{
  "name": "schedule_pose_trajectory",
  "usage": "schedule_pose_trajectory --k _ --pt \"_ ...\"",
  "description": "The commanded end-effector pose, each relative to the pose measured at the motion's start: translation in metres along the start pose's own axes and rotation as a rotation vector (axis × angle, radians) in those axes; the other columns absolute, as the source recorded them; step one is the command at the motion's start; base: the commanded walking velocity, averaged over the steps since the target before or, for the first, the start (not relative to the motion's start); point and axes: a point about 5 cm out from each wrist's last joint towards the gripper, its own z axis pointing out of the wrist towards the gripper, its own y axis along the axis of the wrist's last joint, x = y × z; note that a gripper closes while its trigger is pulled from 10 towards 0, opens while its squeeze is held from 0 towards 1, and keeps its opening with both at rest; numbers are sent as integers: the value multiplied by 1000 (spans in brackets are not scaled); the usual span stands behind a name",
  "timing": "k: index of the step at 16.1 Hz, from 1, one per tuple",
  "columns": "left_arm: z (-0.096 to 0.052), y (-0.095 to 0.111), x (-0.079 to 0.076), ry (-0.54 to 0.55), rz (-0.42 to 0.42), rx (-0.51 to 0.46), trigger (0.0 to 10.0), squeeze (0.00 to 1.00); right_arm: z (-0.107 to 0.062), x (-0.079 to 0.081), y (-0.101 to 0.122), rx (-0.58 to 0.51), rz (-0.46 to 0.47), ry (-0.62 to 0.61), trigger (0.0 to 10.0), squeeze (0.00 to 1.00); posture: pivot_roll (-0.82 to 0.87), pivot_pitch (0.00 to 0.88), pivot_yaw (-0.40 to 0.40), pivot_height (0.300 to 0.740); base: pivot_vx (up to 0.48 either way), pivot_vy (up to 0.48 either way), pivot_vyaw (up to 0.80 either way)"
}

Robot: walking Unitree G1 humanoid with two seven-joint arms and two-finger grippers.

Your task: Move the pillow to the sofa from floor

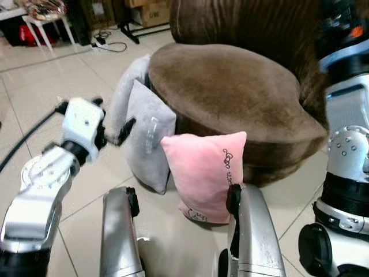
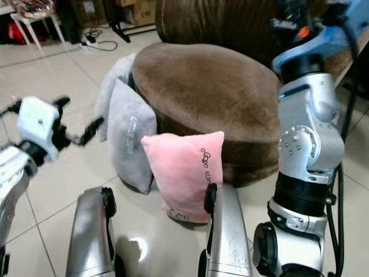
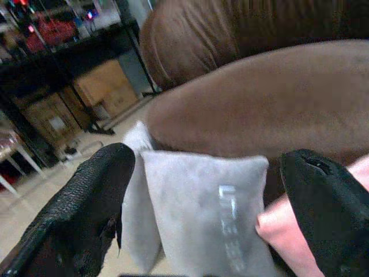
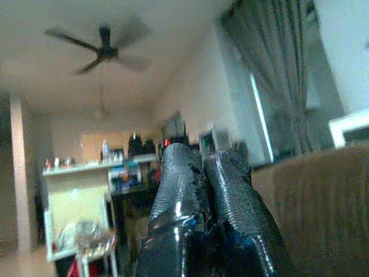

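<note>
1. Sofa [image 1: 230,92]: brown, round seat, no pillow on it.
2. Pink pillow [image 1: 204,173]: upright on floor, leaning against sofa's front edge beside grey pillows [image 1: 147,135].
3. Left gripper [image 1: 112,130]: fingers spread, near grey pillows.
4. Right gripper [image 4: 202,213]: fingers pressed together, raised.
5. Judgement: nothing grasped; transfer not begun.

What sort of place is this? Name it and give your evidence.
Most likely a home living room. A big brown plush sofa stands on a tiled floor, with grey pillows and a pink pillow leaning against it, and a ceiling fan hangs overhead.
</note>
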Motion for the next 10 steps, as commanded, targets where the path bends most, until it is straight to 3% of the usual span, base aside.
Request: schedule_pose_trajectory --k 1,3,4,6,7,10 --pt "0 -1 1 12 5 14 10000 0 -8 8 -19 141 -63 36 10000 0 -56 0 29 420 0 0 0" --pt "-1 -10 -2 -13 30 52 10000 0 -37 5 -76 470 -202 18 10000 0 -66 0 34 435 0 0 0" --pt "0 -13 -3 -24 40 68 10000 0 -51 0 -96 576 -213 -25 10000 0 -69 0 33 435 0 0 0" --pt "4 -24 -8 -79 43 102 10000 0 -80 4 -133 738 -244 33 10000 0 -85 0 42 435 0 0 0" --pt "5 -29 -11 -101 55 125 10000 0 -91 6 -150 813 -278 66 10000 969 -96 0 49 435 0 0 0" --pt "6 -35 -19 -115 45 141 10000 0 -107 13 -175 919 -327 89 10000 1000 -93 0 38 435 0 0 0"
